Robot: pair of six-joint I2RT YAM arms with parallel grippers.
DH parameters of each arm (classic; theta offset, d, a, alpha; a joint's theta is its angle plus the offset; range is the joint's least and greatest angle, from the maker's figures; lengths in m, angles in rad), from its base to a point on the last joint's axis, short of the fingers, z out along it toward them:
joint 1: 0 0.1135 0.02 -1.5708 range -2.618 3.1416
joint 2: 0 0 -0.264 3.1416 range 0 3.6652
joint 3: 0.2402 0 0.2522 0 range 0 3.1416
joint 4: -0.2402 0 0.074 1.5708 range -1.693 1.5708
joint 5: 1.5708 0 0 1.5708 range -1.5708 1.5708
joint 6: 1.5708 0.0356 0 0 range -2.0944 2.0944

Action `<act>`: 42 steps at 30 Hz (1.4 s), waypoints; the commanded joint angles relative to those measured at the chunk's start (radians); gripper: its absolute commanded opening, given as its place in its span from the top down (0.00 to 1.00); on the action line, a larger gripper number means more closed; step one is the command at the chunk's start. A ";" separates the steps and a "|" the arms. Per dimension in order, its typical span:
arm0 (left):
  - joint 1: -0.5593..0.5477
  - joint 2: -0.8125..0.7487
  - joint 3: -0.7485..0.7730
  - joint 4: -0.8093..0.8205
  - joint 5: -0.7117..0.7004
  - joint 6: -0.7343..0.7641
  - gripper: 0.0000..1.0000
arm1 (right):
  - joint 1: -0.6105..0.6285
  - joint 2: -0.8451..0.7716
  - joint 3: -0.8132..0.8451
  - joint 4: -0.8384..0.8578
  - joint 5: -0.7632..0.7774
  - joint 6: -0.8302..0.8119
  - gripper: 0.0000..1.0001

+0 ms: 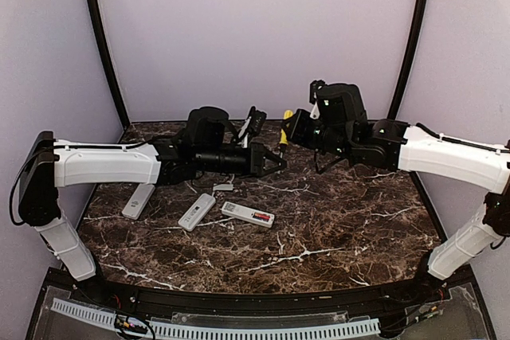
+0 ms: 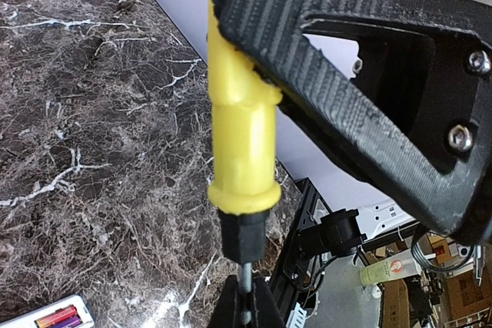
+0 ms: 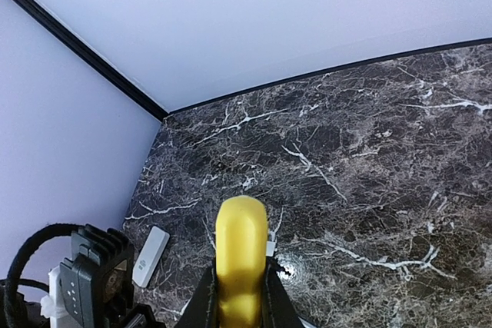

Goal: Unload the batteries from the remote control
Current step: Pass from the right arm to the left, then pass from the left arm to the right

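Starting from above, both arms meet over the back of the table (image 1: 335,228) with the screwdriver (image 1: 284,134) caught between them. The right gripper (image 1: 293,129) is loosening around the yellow handle, and the left gripper (image 1: 275,162) sits just below it. The batteries (image 1: 259,216) lie in the remote (image 1: 248,213), whose compartment is open and shows an orange-red cell. It rests on the table well apart from both grippers.

From the left wrist, the left gripper (image 2: 244,305) is closed tight on the thin metal shaft just under the handle. One of the right gripper's fingers (image 2: 369,105) is at the handle's side. The hold on so thin a shaft looks slight. As the right lets go, the heavier handle could swing the screwdriver (image 2: 242,113) round or slip it out. If either arm pulls while both hold, the tool may twist or jerk free. The batteries (image 2: 55,318) show at the bottom-left corner, seated in the remote (image 2: 81,306).

From the right wrist, the right gripper (image 3: 240,297) is opening around the handle of the screwdriver (image 3: 241,243), whose tip is hidden. A dropped tool could strike the remote and scatter its cells. The batteries are outside this view.
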 commanded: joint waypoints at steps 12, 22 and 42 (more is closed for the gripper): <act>0.126 -0.040 0.046 -0.152 0.234 0.154 1.00 | -0.104 -0.184 -0.086 0.006 -0.135 -0.206 0.07; 0.196 -0.080 0.143 -0.692 0.523 0.708 1.00 | -0.255 -0.281 -0.144 0.014 -0.764 -0.395 0.02; 0.203 -0.086 0.126 -0.763 0.702 0.816 1.00 | -0.219 -0.066 -0.042 0.042 -1.123 -0.391 0.48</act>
